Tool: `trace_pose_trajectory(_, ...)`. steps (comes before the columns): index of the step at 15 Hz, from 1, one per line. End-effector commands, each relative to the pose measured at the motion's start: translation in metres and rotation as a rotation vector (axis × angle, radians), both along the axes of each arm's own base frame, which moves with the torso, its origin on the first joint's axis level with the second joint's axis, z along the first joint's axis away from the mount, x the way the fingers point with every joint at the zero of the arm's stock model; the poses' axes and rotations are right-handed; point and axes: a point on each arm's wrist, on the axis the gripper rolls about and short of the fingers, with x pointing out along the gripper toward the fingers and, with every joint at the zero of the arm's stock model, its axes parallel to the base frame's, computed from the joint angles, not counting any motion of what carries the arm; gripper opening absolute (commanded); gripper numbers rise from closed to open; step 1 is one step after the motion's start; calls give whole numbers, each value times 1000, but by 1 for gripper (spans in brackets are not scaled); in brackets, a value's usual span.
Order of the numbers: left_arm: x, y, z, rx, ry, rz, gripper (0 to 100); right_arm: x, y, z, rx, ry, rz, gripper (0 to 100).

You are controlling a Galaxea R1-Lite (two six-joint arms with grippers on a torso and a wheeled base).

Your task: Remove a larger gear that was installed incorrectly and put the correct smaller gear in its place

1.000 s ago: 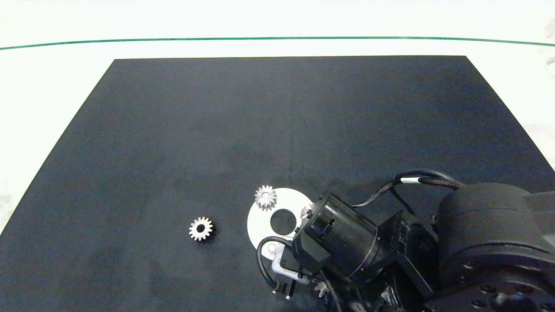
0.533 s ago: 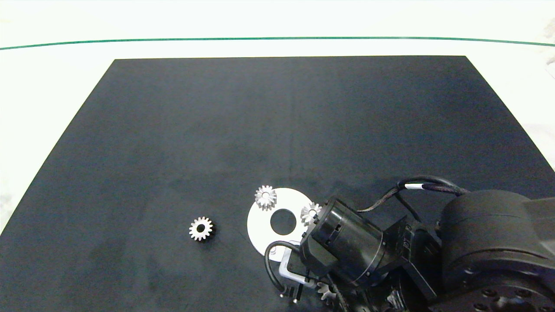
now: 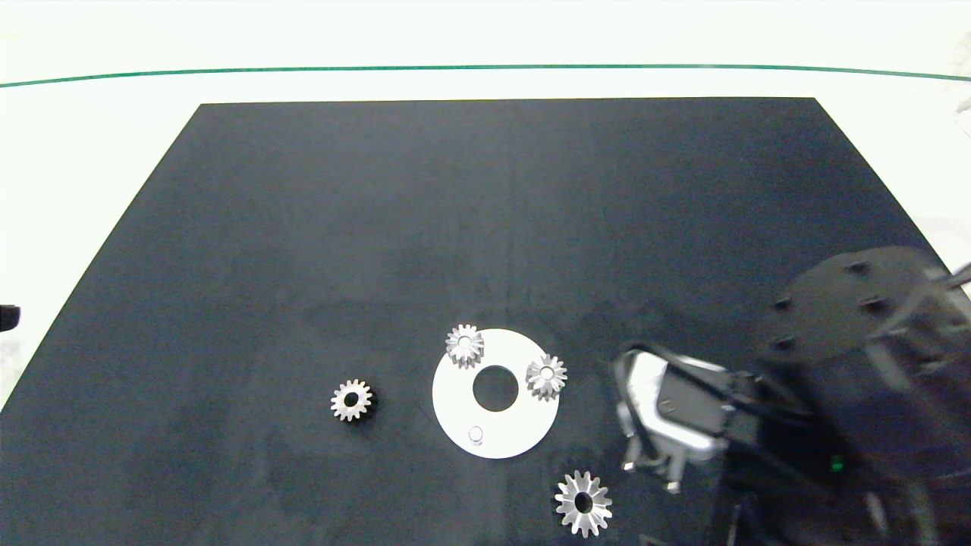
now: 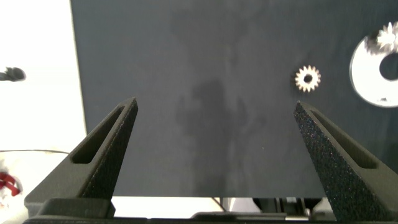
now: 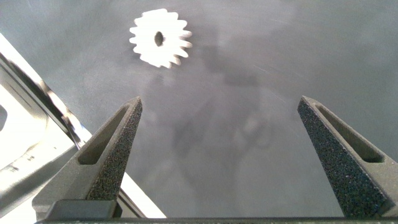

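1 smaller gear (image 4: 307,78) lies flat ahead of the open, empty left gripper (image 4: 217,140), far from the open right gripper (image 5: 221,143).

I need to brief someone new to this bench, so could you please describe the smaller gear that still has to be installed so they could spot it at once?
Start at the white disc near the front of the black mat. Two small gears sit on the disc; the smaller gear lies alone on the mat beside it, on the side away from the right gripper. Its teeth are short and blunt, unlike the long-toothed larger gear at the front edge.
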Motion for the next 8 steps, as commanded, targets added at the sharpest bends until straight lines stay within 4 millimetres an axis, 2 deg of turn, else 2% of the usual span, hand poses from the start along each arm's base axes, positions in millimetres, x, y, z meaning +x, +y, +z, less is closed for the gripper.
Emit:
trace_pose_trajectory(1,46,-37,-19,-12,108,-272,100,-56,-106,54,365,-199,-144,100)
trace_pose_trajectory(2,61,-44,-30,-15,117,-267,100,-61,-117,57,425,-233,-184,100)
trace_pose_trajectory(4,77,-55,-54,11,114,-280,100,-73,-131,56,553,-261,-198,100)
trace_pose_trajectory(6,97,-68,-83,37,135,-290,100,-77,-133,63,634,-279,-156,100)
trace_pose_trajectory(8,105,-86,-96,62,127,-348,100,-77,-133,64,639,-286,-153,100)
